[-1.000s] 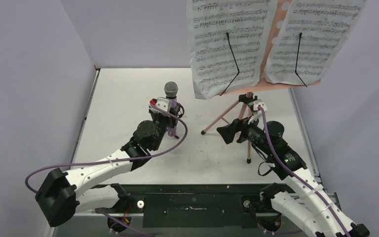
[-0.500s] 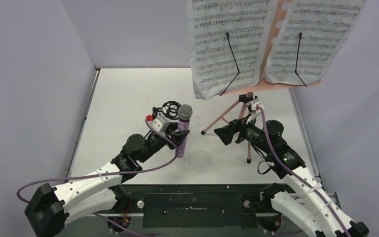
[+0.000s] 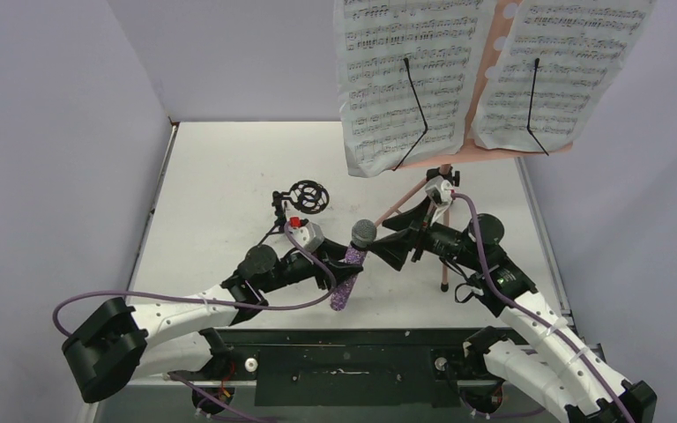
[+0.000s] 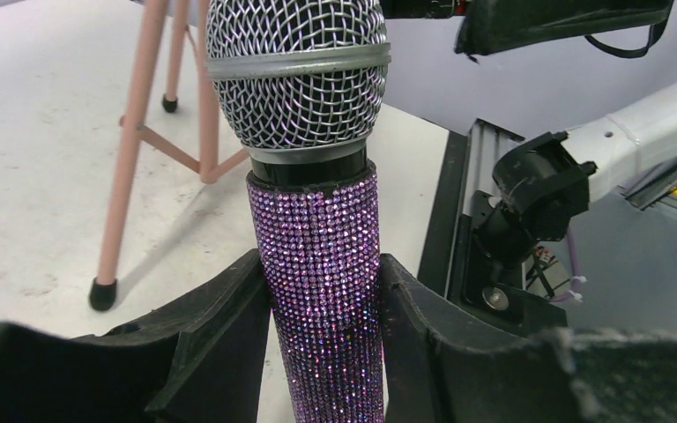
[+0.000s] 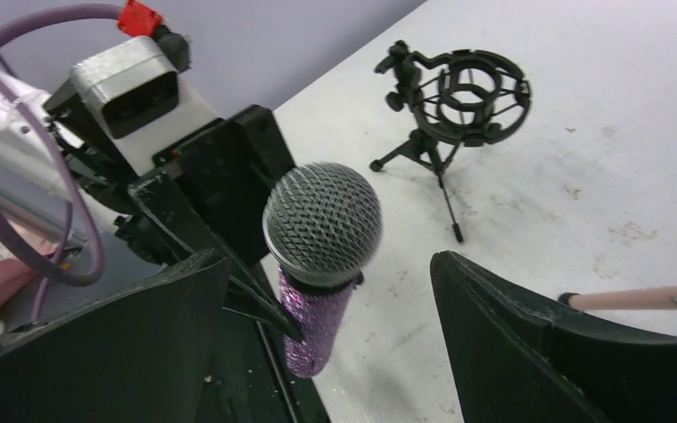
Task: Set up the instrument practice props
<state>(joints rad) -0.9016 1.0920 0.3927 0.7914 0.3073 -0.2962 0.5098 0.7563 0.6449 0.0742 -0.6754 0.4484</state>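
The left arm's fingers (image 4: 225,339) are clamped on the glittery purple body of the microphone (image 3: 344,286), just below its grey mesh head. They hold it tilted over the near middle of the desk (image 3: 220,167), head toward the far right. The right arm's fingers (image 5: 529,344) stand wide apart, one on each side of that head, not touching it. The small black mic stand (image 3: 307,196) stands upright just far-left of the microphone. Further right, the pink music stand (image 3: 487,84) rests on its tripod legs, with white sheet-music pages (image 3: 401,79) spread under two black wire arms (image 3: 416,106).
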